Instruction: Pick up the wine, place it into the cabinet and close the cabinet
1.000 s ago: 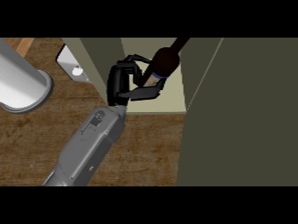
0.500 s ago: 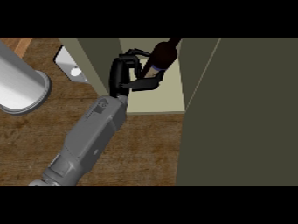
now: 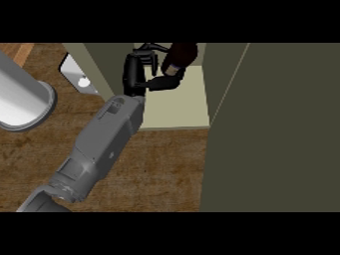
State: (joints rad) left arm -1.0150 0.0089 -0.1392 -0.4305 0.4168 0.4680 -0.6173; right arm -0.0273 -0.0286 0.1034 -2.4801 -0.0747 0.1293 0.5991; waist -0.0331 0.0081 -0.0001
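Observation:
The wine bottle (image 3: 181, 54) is dark red-brown and tilted, and only its lower part shows below the view's top edge. My left hand (image 3: 134, 72) is shut on it, fingers curled over the far side and the thumb pressing the near side. Hand and bottle are inside the open cabinet, above its pale shelf floor (image 3: 180, 107). My grey forearm (image 3: 102, 144) rises from the lower left to the cabinet mouth. The right hand does not show.
The open olive cabinet door (image 3: 290, 139) fills the right side, its broad face to the view, beside the shelf. A large light-grey cylinder (image 3: 10, 94) lies at the left over the wooden counter (image 3: 165, 169). A small white fitting (image 3: 81, 79) sits left of the cabinet's side wall.
My left hand has carried the bottle deeper into the cabinet, up and slightly left in the view. More of the bottle is now cut off at the top.

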